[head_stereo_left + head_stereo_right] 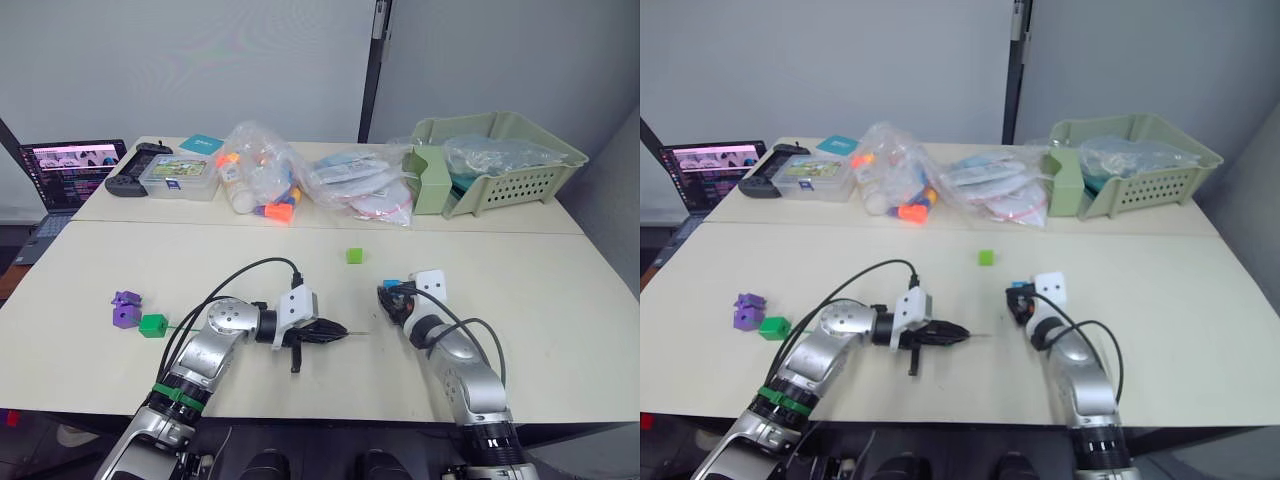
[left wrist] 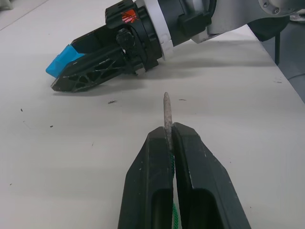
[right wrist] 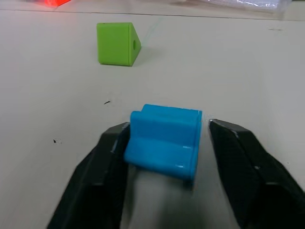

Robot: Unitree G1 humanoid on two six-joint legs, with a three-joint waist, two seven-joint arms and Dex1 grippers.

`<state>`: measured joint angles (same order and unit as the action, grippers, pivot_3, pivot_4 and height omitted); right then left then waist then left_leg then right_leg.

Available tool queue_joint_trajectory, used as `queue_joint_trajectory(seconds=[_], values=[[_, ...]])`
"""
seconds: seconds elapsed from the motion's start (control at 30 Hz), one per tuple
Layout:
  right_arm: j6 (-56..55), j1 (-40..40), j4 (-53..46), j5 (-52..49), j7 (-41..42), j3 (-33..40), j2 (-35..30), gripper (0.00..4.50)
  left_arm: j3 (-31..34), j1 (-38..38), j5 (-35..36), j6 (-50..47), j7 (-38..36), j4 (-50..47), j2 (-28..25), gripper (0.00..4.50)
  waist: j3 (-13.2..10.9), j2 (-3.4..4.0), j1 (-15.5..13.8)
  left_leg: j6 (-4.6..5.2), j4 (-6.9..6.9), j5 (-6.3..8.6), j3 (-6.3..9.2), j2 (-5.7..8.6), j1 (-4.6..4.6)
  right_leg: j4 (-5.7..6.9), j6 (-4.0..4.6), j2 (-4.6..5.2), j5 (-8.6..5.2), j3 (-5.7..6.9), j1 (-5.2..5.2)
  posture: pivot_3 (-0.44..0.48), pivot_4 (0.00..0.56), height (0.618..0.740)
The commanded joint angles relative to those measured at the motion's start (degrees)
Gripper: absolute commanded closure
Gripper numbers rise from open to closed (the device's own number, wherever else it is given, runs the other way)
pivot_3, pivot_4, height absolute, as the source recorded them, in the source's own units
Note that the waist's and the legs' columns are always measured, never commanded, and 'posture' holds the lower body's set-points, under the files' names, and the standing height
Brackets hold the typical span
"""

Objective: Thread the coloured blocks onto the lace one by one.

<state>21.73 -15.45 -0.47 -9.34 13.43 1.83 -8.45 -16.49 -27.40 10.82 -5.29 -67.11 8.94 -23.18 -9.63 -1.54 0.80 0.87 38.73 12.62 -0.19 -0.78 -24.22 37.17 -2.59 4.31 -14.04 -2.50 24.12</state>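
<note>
White table (image 1: 560, 300): left gripper (image 2: 167, 131) pinched on lace (image 2: 167, 112), tip poking ahead toward right gripper (image 3: 167, 131), whose spread fingers straddle blue block (image 3: 164, 140); light green block (image 3: 117, 44) just beyond.

- Both forearms are silver-grey metal with rounded joint housings, at the lower left and lower right of the head views.
- A white block sits at each wrist.
- The left gripper (image 1: 335, 333) and right gripper (image 1: 392, 296) have black fingers with open lattice ribbing.
- Black cables loop over each forearm.
- A green band rings the left arm near the lower left.
</note>
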Motion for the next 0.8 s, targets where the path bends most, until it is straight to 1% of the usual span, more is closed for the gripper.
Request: queue_joint_trajectory(seconds=[0.03, 0.13, 0.3, 0.47, 0.6, 0.8], values=[[0.2, -0.1, -3.5, -1.4, 0.2, 1.2, -0.2, 3.26, -0.2, -0.8, 0.0, 0.2, -0.2, -1.8, -0.1, 4.5, 0.0, 0.0, 0.0, 0.0, 0.0, 0.0, 0.0, 0.0, 0.0, 0.0, 0.0, 0.0, 0.0, 0.0, -0.01, 0.0, 0.15, 0.74], [1.0, 1.1, -6.3, -2.7, 1.2, 1.6, -0.9, 3.3, -0.4, -0.9, 0.0, 0.3, -0.2, -1.7, 0.1, 4.5, 0.0, 0.0, 0.0, 0.0, 0.0, 0.0, 0.01, 0.0, 0.0, 0.0, 0.0, 0.0, 0.0, 0.0, 0.0, 0.0, 0.15, 0.74], [3.9, 6.5, -14.1, -4.8, 3.4, 2.7, -3.8, 3.3, -0.9, -1.5, 0.1, 0.8, -0.5, -0.7, 1.0, 4.5, 0.0, 0.01, -0.2, 0.0, 0.01, 0.0, 0.04, 0.03, -0.02, 0.0, 0.0, 0.02, 0.0, 0.02, -0.03, 0.0, 0.15, 0.74], [7.0, 15.7, -24.3, -7.3, 4.6, 3.9, -6.2, 3.3, -1.5, -2.5, 0.0, 2.2, -1.3, 1.6, 2.5, 4.5, 0.0, 0.03, -0.1, 0.0, 0.01, 0.0, 0.02, 0.01, -0.01, -0.03, -0.01, -0.01, 0.0, 0.01, -0.04, 0.0, 0.15, 0.74], [10.3, 23.2, -30.4, -8.8, 3.8, 3.2, -5.8, 3.3, -1.8, -4.2, -0.3, 3.8, -1.7, 4.9, 4.3, 4.5, 0.0, 0.04, -0.2, 0.0, 0.01, 0.0, 0.01, 0.01, -0.02, -0.07, -0.01, -0.02, -0.01, 0.01, -0.05, 0.0, 0.15, 0.74], [11.7, 26.9, -33.7, -8.1, 1.5, 2.1, -4.6, 3.3, -2.1, -6.1, -0.5, 5.6, -3.0, 8.3, 5.5, 4.5, 0.0, 0.05, -0.1, 0.01, 0.05, 0.0, -0.02, -0.01, 0.0, -0.09, -0.01, -0.04, -0.02, -0.03, -0.06, 0.0, 0.15, 0.74]])
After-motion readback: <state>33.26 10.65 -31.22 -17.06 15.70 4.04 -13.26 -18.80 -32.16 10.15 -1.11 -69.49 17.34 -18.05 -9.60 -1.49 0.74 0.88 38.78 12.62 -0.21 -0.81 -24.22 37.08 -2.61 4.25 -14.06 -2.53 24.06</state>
